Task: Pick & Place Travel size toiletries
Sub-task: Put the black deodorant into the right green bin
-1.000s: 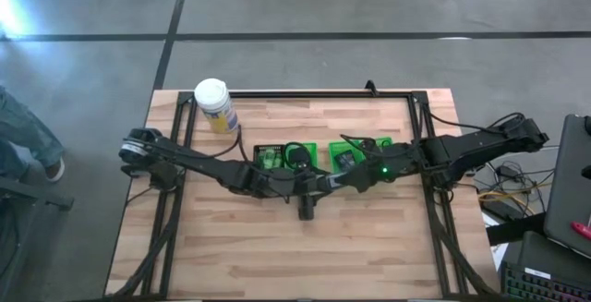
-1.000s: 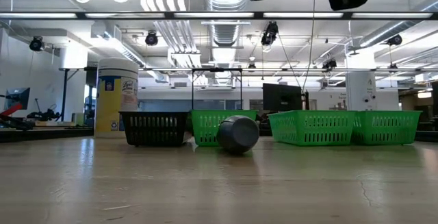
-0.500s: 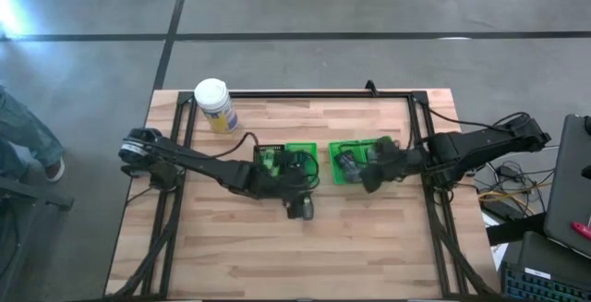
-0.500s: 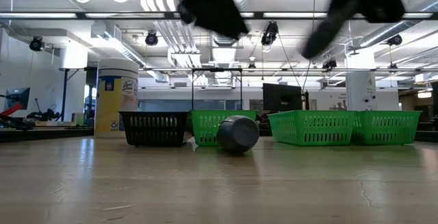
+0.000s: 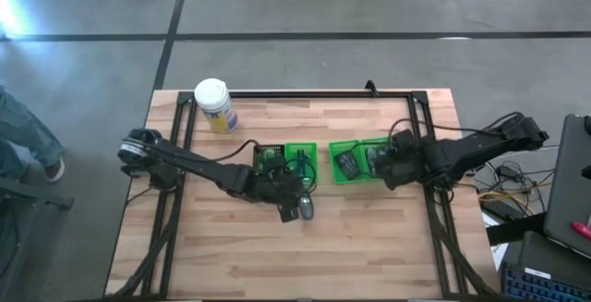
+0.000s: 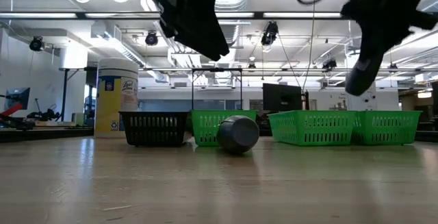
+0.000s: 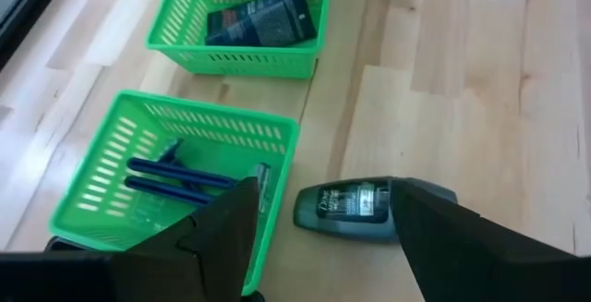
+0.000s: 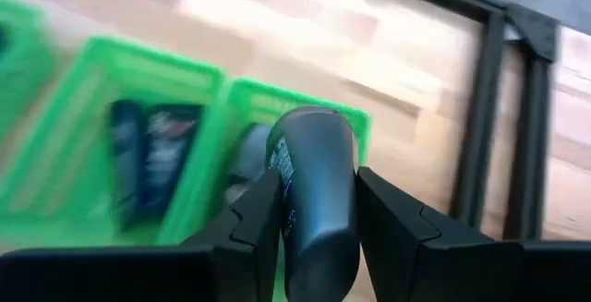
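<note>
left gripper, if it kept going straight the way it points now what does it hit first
Most likely the dark grey tube lying on the table beside the green basket with the blue sticks; the open left gripper frames it. Depth is hard to judge.

Left gripper (image 7: 319,237) spread wide; right gripper (image 8: 314,214) clamped (both raised).

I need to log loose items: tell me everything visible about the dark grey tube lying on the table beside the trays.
The dark grey tube is a stubby oval container, plastic by its look, with a printed label panel on its upper side. It lies on its side on the bare wooden table, just beside a green tray holding thin dark sticks, outside any tray. The open left gripper hovers above it without touching; only the table touches it.
</note>
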